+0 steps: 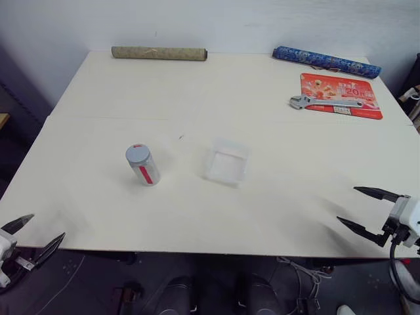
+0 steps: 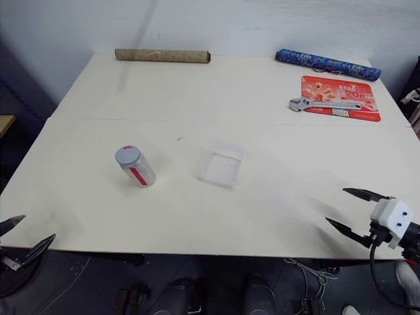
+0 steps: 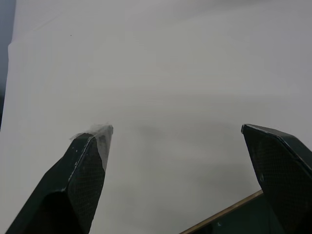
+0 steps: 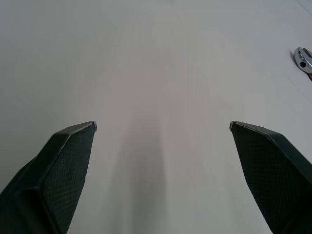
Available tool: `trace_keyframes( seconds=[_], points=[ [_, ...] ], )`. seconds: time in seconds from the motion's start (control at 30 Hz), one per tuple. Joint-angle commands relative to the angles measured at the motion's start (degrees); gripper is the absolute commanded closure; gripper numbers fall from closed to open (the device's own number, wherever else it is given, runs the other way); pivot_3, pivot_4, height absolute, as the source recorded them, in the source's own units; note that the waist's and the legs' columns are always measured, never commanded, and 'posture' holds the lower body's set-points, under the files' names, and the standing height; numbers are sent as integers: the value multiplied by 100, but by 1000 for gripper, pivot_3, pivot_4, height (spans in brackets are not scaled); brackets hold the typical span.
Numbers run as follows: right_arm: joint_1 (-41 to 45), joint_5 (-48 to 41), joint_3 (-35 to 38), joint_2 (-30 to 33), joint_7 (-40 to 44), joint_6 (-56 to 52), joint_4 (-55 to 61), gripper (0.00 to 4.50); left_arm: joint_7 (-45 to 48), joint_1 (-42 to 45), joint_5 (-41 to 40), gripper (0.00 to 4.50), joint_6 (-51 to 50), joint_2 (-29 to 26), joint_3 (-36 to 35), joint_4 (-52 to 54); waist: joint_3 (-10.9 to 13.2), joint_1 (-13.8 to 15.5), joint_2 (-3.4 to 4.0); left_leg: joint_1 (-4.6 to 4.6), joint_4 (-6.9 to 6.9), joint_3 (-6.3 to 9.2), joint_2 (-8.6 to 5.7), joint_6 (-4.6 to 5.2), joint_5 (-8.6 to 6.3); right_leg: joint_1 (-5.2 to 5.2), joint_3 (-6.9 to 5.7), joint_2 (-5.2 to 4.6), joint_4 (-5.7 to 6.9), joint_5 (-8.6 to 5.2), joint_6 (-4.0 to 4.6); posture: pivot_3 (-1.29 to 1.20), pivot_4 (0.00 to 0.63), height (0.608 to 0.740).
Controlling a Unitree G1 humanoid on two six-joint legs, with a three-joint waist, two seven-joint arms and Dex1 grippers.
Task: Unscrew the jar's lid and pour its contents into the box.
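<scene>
A capped jar [image 1: 143, 165] with its grey lid [image 1: 138, 153] on stands left of centre on a pale table [image 1: 216, 216], near a clear plastic box [image 1: 226, 162] to its right. The left gripper [image 1: 31, 233] and right gripper [image 1: 364, 209] hang at the near corners, jaws spread wide and empty. A wrench [image 1: 325, 102] lies across a red packet [image 1: 341, 95] at the far right.

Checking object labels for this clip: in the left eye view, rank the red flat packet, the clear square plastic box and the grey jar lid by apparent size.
1. Red flat packet, although farthest away.
2. Clear square plastic box.
3. Round grey-silver jar lid.
</scene>
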State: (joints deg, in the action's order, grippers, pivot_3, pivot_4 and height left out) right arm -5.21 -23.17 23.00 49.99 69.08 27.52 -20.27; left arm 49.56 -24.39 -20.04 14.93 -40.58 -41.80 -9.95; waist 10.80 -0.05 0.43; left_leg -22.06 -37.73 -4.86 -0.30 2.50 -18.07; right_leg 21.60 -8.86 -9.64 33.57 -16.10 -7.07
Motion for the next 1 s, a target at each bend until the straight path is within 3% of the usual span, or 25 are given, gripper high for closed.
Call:
trace_keyframes(
  seconds=[0.03,0.17,0.27,0.37,0.53,0.73,0.87,1.0],
  points=[
    [-15,-83,41,-109,-120,-76,243,0,-74,73,-43,34,88,-76,-72,27,0,0,0,0,0,0,0,0,0,0,1,0,0,0,0,0,150,740],
    [43,-400,-94,-427,-246,-464,860,0,-21,89,-452,34,-384,19,-156,190,0,0,0,1,0,-1,0,1,-1,1,8,0,2,0,0,0,150,740],
    [168,-1256,-217,-949,-11,-677,1682,0,-99,28,-1098,34,-893,288,-351,527,0,-23,-1,1,-1,-2,6,-2,-2,3,14,6,4,0,0,0,150,740],
    [279,-1629,-530,-1305,205,-860,2330,0,-414,-124,-1147,34,-933,723,-339,932,2,-17,2,4,-1,-8,7,-1,-2,3,24,7,7,0,0,0,150,740],
    [781,-1421,-855,-1974,306,-264,2419,0,-1004,-445,-985,34,-784,1677,-134,1813,-2,6,-13,14,-11,-28,6,11,-15,0,38,10,10,1,-2,0,150,740],
    [933,-1304,-933,-2070,476,-182,2047,0,-2086,-514,-511,34,-861,2668,552,3192,-6,152,-24,11,-42,-41,4,31,-35,-1,62,8,14,6,-9,0,150,740],
    [958,-1279,-880,-2060,594,-62,1713,0,-2998,-426,160,34,-1166,3494,1622,3984,-6,149,-25,12,-44,-56,3,36,-43,-1,74,13,11,8,-12,0,150,740],
    [977,-1272,-855,-2038,641,14,1528,0,-3718,-78,926,34,-1471,3962,2544,4358,-6,153,-25,12,-46,-63,3,39,-43,-1,75,21,10,10,-16,0,150,740]
  ],
)
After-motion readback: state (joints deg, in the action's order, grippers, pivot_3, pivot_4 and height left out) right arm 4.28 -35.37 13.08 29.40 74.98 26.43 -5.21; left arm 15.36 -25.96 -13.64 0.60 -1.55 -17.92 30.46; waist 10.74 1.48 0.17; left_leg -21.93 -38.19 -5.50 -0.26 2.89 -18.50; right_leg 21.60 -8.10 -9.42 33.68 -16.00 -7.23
